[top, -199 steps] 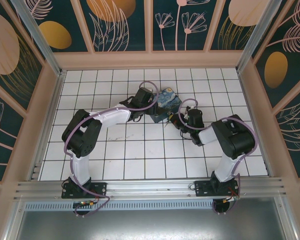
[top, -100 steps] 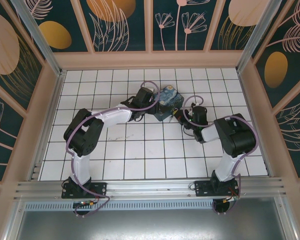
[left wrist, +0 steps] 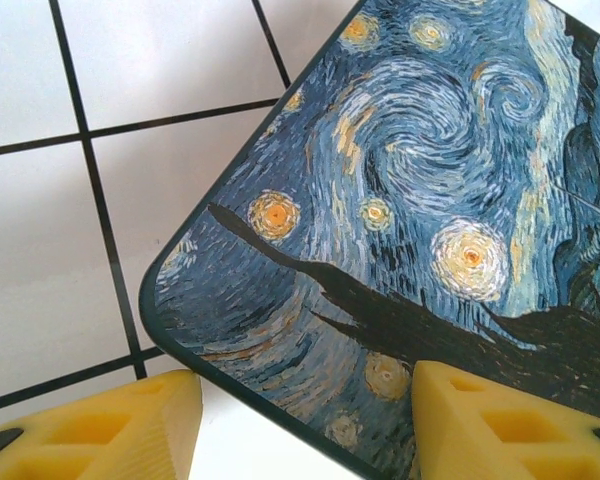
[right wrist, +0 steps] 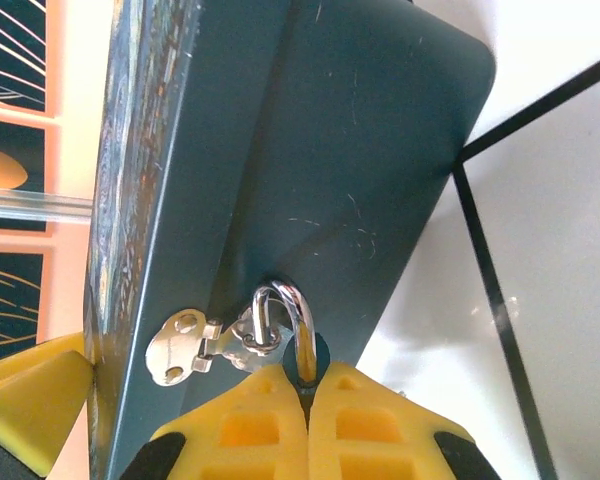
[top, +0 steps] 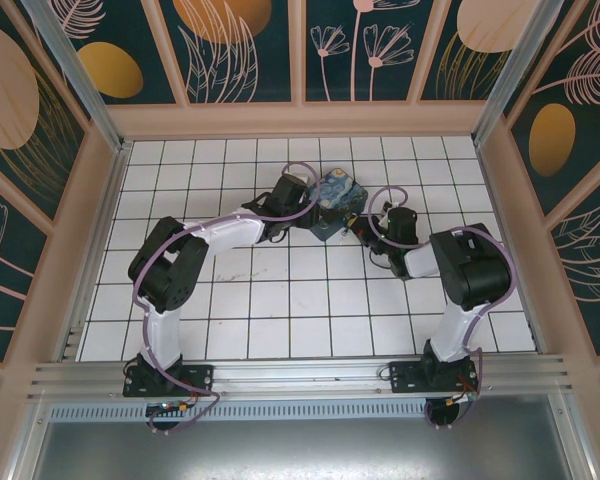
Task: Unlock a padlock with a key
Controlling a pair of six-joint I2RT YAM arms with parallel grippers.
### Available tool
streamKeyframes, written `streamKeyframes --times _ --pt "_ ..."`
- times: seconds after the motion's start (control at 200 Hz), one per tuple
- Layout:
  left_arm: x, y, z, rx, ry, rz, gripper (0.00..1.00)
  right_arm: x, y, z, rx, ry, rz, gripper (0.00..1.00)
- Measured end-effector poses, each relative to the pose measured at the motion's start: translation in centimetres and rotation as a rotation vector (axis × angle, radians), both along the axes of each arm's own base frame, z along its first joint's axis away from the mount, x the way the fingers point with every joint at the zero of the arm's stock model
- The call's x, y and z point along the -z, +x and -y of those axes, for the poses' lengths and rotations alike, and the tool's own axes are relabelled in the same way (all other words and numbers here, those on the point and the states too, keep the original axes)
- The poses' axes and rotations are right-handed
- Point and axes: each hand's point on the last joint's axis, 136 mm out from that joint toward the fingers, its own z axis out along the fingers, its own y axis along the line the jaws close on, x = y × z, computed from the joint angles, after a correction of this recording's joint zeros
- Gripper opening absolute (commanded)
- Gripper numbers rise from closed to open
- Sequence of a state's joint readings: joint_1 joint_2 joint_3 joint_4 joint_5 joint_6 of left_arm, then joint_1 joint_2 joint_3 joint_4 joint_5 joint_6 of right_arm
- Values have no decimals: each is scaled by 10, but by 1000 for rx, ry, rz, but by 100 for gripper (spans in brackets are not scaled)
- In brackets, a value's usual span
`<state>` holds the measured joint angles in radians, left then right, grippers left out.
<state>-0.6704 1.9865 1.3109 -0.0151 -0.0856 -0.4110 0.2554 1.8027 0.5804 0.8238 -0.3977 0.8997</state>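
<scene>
Top external: rectangular starry-night painted box (top: 332,200) on white tiled floor (top: 280,300), between both arms | left gripper (left wrist: 305,385): jaws apart over box corner | right gripper (right wrist: 307,378): fingers pressed together at tiny blue-teal padlock (right wrist: 298,328), silvery shackle through box's metal hasp (right wrist: 180,347)

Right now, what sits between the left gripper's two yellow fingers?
An edge of the starry-night box lies between the fingers of the left gripper, plus some white floor tile; the left wrist view shows it.
</scene>
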Motion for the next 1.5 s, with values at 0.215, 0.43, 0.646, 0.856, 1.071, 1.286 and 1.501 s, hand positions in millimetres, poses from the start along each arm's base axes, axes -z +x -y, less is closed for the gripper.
streamKeyframes --times 0.215,0.43,0.646,0.856,1.071,1.286,1.501 --pt "-1 3 4 4 -8 9 56 -1 29 7 -57 -23 -26 0" --pt "-1 4 6 7 -7 13 55 11 54 16 -99 2 -68 0" --pt "-2 5 6 9 0 14 55 21 55 34 -57 -53 -91 0" --pt "-1 5 5 10 10 14 65 21 46 36 -48 -59 -83 0" --pt "-1 6 -1 2 25 9 82 5 -3 10 -114 -69 -64 0" --pt "-3 2 -10 -9 55 -22 98 -16 -67 -40 -249 -59 -22 0" --pt "-5 -19 -21 10 93 -100 98 -13 -115 -70 -338 -53 -49 0"
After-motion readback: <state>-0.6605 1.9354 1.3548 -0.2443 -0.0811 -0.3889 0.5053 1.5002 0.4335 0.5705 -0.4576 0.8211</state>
